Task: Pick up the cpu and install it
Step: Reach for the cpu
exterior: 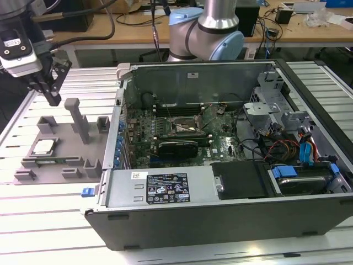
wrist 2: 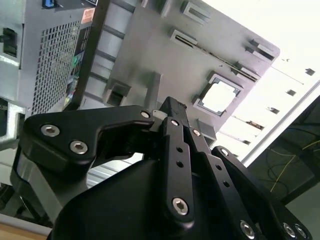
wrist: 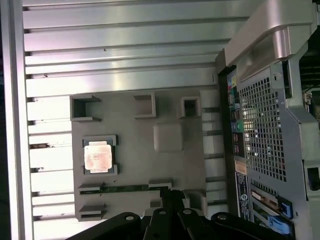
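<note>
Fingers (exterior: 54,99): clenched tip against tip, with nothing between them. They point down and hang in the air, touching nothing. In the second wrist view the fingers (wrist 2: 167,106) come to one black point, and in the first wrist view the fingers (wrist: 170,193) do the same.
Cpu (exterior: 44,147): below the fingers, apart from them, with free air between. It lies flat in a square pocket of the tray with its silvery top up. Both wrist views show the cpu (wrist 2: 218,96) (wrist: 98,155) seated in this pocket, beyond the fingertips.
Tray (exterior: 66,144): grey, flat on the tabletop, directly under the fingers. In both wrist views the tray (wrist 2: 145,55) (wrist: 135,165) lies behind the fingertips.
Post (exterior: 78,118): a grey upright post on the tray, lower than the fingers, between them and the case.
Strip (wrist: 125,188): a thin green strip that stands in a slot of the tray, near the cpu. In the first wrist view its end is just beside the fingertips.
Case (exterior: 165,190): an open computer case, on the exterior view's right of the fingers, just beside the tray.
Socket (exterior: 183,128): a square metal frame with a dark centre, inside the case, well apart from the fingers.
Card (exterior: 176,148): long and black, just beside the socket, also well apart from the fingers.
Tabletop (exterior: 33,221): slatted metal below the fingers, carrying the tray and the case.
</note>
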Action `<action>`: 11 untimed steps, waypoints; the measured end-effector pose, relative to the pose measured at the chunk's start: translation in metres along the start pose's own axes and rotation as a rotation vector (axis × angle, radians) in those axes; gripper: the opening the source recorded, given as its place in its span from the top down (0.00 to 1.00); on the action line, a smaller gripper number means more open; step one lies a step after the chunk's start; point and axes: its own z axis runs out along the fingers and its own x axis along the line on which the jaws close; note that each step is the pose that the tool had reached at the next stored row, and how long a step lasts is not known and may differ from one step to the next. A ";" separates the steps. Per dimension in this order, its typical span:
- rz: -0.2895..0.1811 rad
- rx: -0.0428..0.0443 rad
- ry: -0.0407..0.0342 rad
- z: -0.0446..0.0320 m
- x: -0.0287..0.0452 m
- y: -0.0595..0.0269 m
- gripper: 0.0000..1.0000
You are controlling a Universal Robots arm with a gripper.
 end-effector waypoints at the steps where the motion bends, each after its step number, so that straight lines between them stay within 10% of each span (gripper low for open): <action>1: 0.000 0.0000 0.0001 0.0008 0.0020 -0.0001 0.89; 11: 0.000 0.0000 0.0000 0.0195 0.0269 0.0017 0.89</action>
